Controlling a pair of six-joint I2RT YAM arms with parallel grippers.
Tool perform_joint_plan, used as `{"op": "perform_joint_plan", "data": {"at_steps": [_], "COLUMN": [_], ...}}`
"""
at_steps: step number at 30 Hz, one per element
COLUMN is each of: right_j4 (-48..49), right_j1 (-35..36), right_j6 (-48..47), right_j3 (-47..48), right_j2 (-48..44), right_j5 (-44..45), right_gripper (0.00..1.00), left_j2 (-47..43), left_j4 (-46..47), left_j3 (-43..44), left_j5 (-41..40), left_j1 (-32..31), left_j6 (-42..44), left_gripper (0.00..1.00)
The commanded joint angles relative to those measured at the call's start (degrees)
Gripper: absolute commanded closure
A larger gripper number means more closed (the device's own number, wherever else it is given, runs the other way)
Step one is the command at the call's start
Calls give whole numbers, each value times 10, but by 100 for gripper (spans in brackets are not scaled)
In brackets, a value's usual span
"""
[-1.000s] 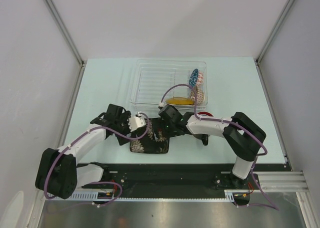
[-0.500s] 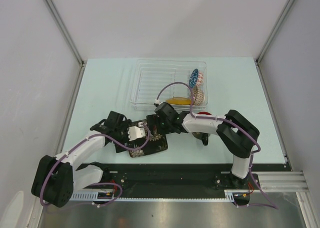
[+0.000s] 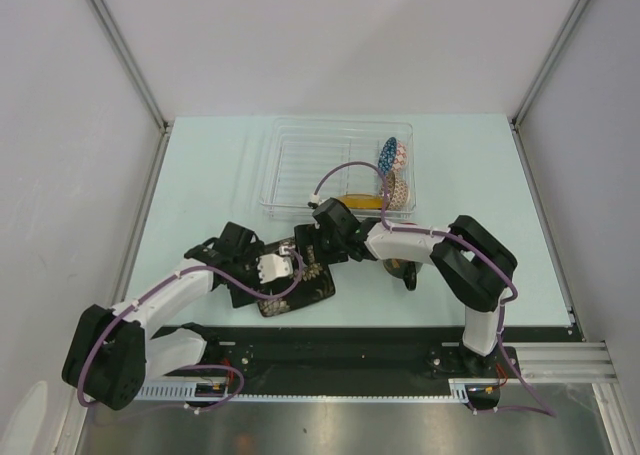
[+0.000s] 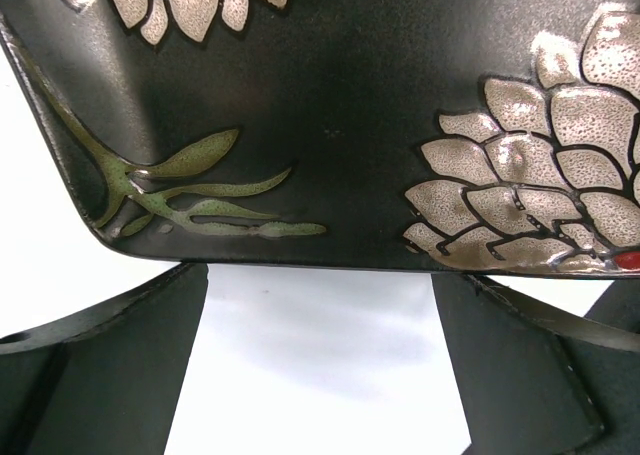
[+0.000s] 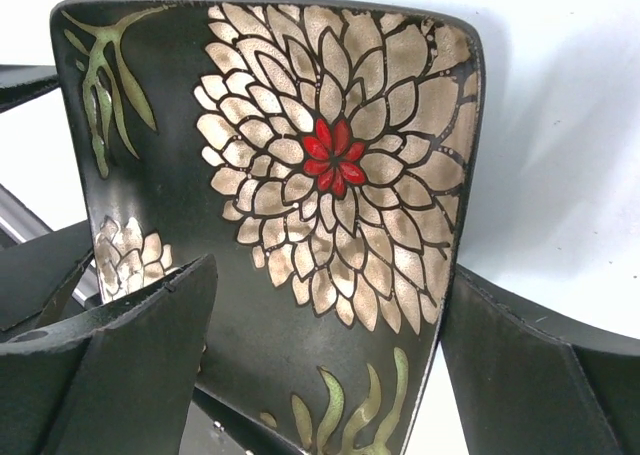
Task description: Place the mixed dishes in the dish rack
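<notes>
The dark square patterned plate (image 3: 305, 287) lies tipped on the table in front of the dish rack (image 3: 300, 165). My right gripper (image 3: 308, 247) is open, and its fingers straddle the plate's flowered side (image 5: 330, 155). One finger sits over the plate's face and the other just outside its rim. My left gripper (image 3: 290, 263) is open at the plate's near left edge (image 4: 330, 125), with only table between its fingers (image 4: 120, 375). The mosaic bowl (image 3: 393, 167) and the yellow plate (image 3: 362, 201) stand in the rack's right end. The mug (image 3: 404, 269) is mostly hidden under my right arm.
The rack's left and middle ribbed floor holds nothing. White walls close in the table on the left, right and back. The black base rail (image 3: 340, 345) runs along the near edge, just in front of the plate.
The left gripper has moved in to the plate's near left edge. The right gripper has slid left over the plate. The plate has turned and tipped. The right jaws have narrowed slightly.
</notes>
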Motion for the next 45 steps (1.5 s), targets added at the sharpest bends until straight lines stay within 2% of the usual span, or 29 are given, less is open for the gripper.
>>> {"op": "perform_joint_plan", "data": {"at_steps": [1, 11, 20, 22, 23, 26, 28, 33, 34, 36, 37, 38, 45], "right_j4": [72, 102, 144, 153, 158, 168, 170, 169, 169, 167, 163, 151, 40], "right_j1": [35, 29, 29, 26, 25, 22, 22, 23, 23, 24, 24, 24, 23], "right_j6": [25, 43, 77, 87, 91, 101, 104, 106, 109, 109, 105, 102, 23], "right_j3": [35, 40, 40, 41, 42, 46, 50, 60, 62, 68, 70, 72, 85], "right_j2": [-22, -65, -30, -19, -11, -1, 6, 25, 27, 33, 33, 32, -4], "right_j5": [-160, -220, -277, -289, -292, -302, -306, -319, -321, -326, -326, -322, -275], "right_gripper": [11, 15, 21, 28, 38, 55, 58, 59, 63, 74, 94, 100, 100], "left_j2": [2, 3, 11, 11, 12, 12, 10, 5, 5, 2, 3, 2, -27], "left_j4": [38, 37, 47, 49, 51, 52, 51, 52, 53, 53, 53, 53, 39], "left_j3": [3, 14, 16, 17, 18, 20, 20, 18, 17, 18, 19, 20, 45], "left_j5": [65, 70, 72, 72, 74, 77, 78, 76, 74, 73, 71, 69, 40], "left_j1": [-20, -29, -37, -38, -37, -39, -39, -39, -39, -39, -39, -39, -26], "left_j6": [-26, -38, -53, -52, -54, -58, -61, -63, -62, -63, -63, -65, -90], "left_gripper": [1, 1, 2, 2, 2, 2, 3, 3, 3, 4, 4, 4, 4]}}
